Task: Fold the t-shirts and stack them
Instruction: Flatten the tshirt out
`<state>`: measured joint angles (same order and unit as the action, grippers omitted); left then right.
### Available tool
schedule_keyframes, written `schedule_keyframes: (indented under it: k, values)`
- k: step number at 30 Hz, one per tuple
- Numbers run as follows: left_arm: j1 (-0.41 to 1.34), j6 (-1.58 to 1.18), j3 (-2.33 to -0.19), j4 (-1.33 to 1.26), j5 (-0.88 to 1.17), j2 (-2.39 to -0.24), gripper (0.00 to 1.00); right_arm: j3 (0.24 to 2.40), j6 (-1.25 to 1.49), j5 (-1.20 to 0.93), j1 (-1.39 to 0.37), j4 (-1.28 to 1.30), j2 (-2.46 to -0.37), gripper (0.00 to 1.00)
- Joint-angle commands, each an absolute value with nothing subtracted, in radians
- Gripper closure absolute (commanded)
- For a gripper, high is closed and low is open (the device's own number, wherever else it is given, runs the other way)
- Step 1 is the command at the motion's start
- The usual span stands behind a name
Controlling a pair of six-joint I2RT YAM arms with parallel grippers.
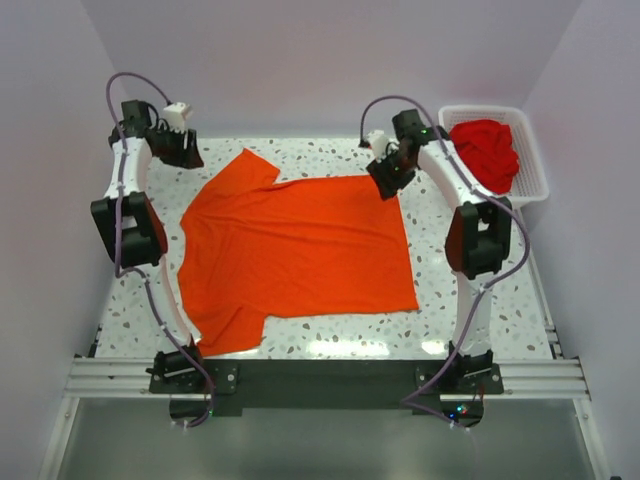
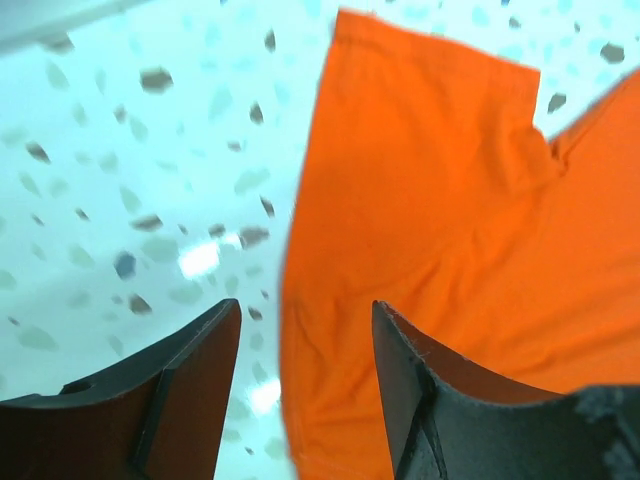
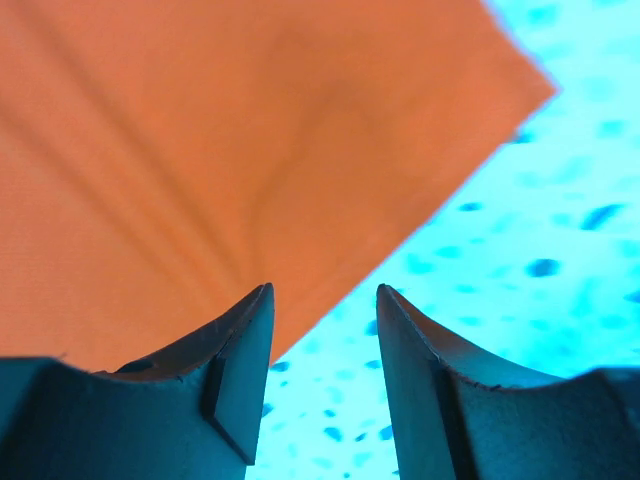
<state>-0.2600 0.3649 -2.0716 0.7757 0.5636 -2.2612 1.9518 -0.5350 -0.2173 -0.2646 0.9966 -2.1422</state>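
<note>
A bright orange-red t-shirt (image 1: 295, 245) lies spread flat on the speckled table, collar end to the left and hem to the right. My left gripper (image 1: 185, 150) hovers open just beyond its far-left sleeve; in the left wrist view the sleeve (image 2: 430, 200) lies ahead of the tips of the open fingers (image 2: 415, 400). My right gripper (image 1: 385, 178) is open over the shirt's far-right hem corner (image 3: 250, 150), and the cloth edge runs between its fingers (image 3: 240, 360). Deeper red shirts (image 1: 487, 150) are bunched in the basket.
A white plastic lattice basket (image 1: 535, 165) stands at the table's back right corner. White walls close in on the left, back and right. The arms' bases sit on a metal rail (image 1: 320, 378) at the near edge.
</note>
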Motion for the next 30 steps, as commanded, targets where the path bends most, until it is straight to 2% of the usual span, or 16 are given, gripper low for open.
schedule_keyframes:
  k: [1, 5, 10, 16, 30]
  values:
    - [-0.213, 0.344, -2.163, 0.72, 0.554, -2.31, 0.39, 2.081, -0.471, -0.232, -0.227, 0.962, -2.207, 0.5]
    - [-0.18, 0.305, -2.172, 0.666, 0.511, -2.345, 0.38, 2.193, -0.465, -0.166, -0.218, 0.904, -2.318, 0.5]
    - [-0.157, 0.27, -2.149, 0.612, 0.479, -2.37, 0.39, 2.213, -0.449, -0.159, -0.189, 0.767, -2.381, 0.43]
    - [-0.144, 0.284, -2.12, 0.615, 0.462, -2.373, 0.39, 2.273, -0.439, -0.152, -0.17, 0.677, -2.47, 0.4]
    - [-0.141, 0.295, -2.125, 0.637, 0.426, -2.41, 0.39, 2.261, -0.446, -0.21, -0.15, 0.515, -2.534, 0.4]
